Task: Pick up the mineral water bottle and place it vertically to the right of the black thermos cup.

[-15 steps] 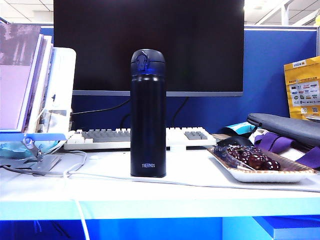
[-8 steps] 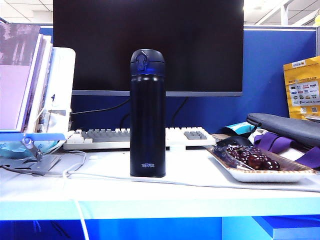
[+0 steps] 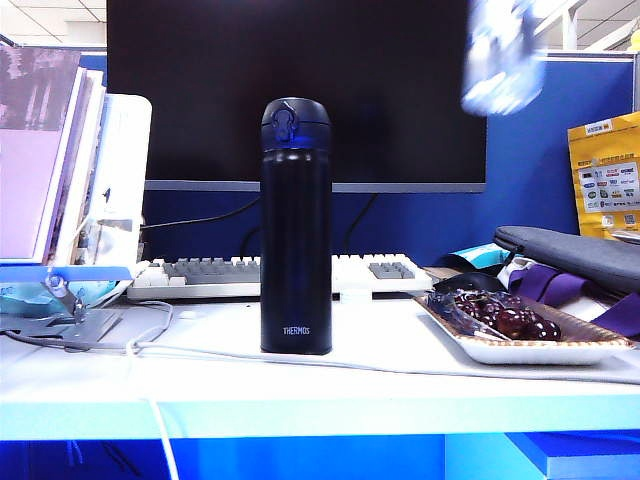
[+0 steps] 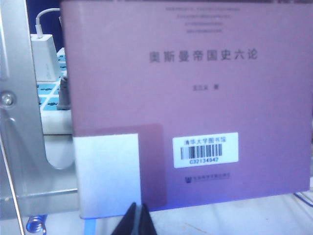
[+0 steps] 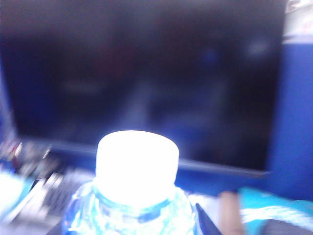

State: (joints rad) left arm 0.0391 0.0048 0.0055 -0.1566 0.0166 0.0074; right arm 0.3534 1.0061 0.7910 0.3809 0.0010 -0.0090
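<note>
The black thermos cup (image 3: 296, 225) stands upright on the white table (image 3: 330, 385), left of centre in the exterior view. The mineral water bottle (image 3: 502, 55) is a blurred clear shape high in the air at the upper right, well above and to the right of the thermos. In the right wrist view its white cap (image 5: 137, 164) and bluish shoulder (image 5: 132, 215) fill the near field, with my right gripper (image 5: 132, 226) shut on it and one dark finger (image 5: 205, 223) beside it. My left gripper (image 4: 138, 218) is shut and empty, facing a purple book (image 4: 195, 98).
A white tray of dark red fruit (image 3: 520, 325) lies on the table to the right of the thermos. A keyboard (image 3: 210, 275) and black monitor (image 3: 300, 90) stand behind. Books on a stand (image 3: 50, 160) are at the left, a white cable (image 3: 400, 368) crosses the table, and a grey pouch (image 3: 580, 255) lies far right.
The blurred bottle has come into the exterior view at the upper right, where nothing showed before. The thermos and the rest of the table are unchanged.
</note>
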